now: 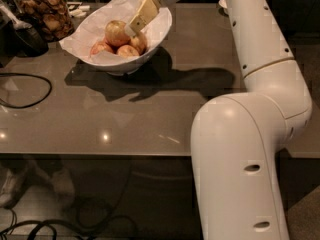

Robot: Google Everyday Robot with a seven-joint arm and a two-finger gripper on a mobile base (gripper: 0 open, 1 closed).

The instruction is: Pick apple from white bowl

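In the camera view the gripper [135, 28] reaches into the white bowl [163, 26] from the upper right, slanting down at the end of the white arm [260, 49]. Its pale yellow tip sits right at the apple [114, 32], on that fruit's right side, touching it or very nearly. Whether the gripper is spread or pressed together cannot be told from this angle.

The apple lies on top of the pile inside the bowl, just left of the gripper's tip. Two smaller, redder apples [128, 50] rest below and in front of the tip. Crinkled white paper [86, 30] lines the bowl and spreads out to the left of the gripper. The bowl stands on a grey-brown table [150, 114]. Farther left of the gripper is a glass jar of brown snacks [46, 13], and a black cable [31, 78] loops on the table well below and left of it.
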